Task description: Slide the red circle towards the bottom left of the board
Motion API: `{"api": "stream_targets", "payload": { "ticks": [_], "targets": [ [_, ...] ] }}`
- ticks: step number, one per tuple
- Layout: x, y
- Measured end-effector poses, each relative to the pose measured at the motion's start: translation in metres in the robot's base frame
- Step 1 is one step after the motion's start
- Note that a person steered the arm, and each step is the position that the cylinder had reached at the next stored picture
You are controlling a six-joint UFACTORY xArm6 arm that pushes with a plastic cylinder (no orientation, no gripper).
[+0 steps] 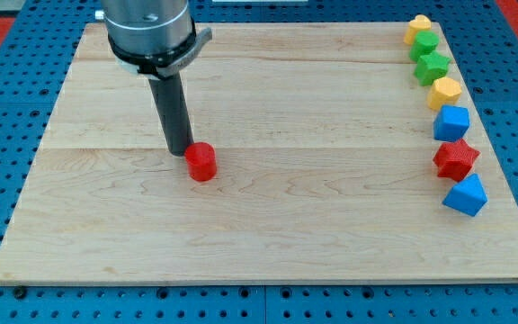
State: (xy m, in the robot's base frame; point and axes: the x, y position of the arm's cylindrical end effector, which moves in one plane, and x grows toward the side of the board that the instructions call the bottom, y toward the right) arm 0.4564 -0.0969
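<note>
Progress: early to mid, judging by layout alone; red circle (201,162) sits on the wooden worktop (268,243) a bit left of frame centre and roughly mid-height, well apart from the lower-left corner of the board; most of the travel is left to do.

Tip status: my tip (181,150) is just beside the red circle, at its upper-left edge, touching or nearly so; can't resolve a gap from this view; rod runs up from there to the arm's grey housing at the upper left of the frame.

Gripper state: none fitted; the arm ends in a plain rod, so nothing is clenched, released or grasped; contact is push-only.

Geometry concern, my read: tip is on the side of the red circle that faces the target rather than the far side; a push from here would likely send it down and right; I'd expect the tip needs to come round to the circle's upper-right before driving toward the lower-left corner.

Other blocks: all lined up along the right edge of the frame, top to bottom: yellow block (417,30); green block (424,46); green star (433,67); yellow hexagon (444,92); blue block (451,122); red star (456,159); blue triangle (466,194); all well apart from the red circle and off the path to the lower left.
</note>
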Motion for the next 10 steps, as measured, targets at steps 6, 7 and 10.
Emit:
{"api": "stream_targets", "payload": {
  "ticks": [6,7,10],
  "targets": [
    [0.074,0.094],
    [0.074,0.115],
    [0.078,0.18]
  ]
}}
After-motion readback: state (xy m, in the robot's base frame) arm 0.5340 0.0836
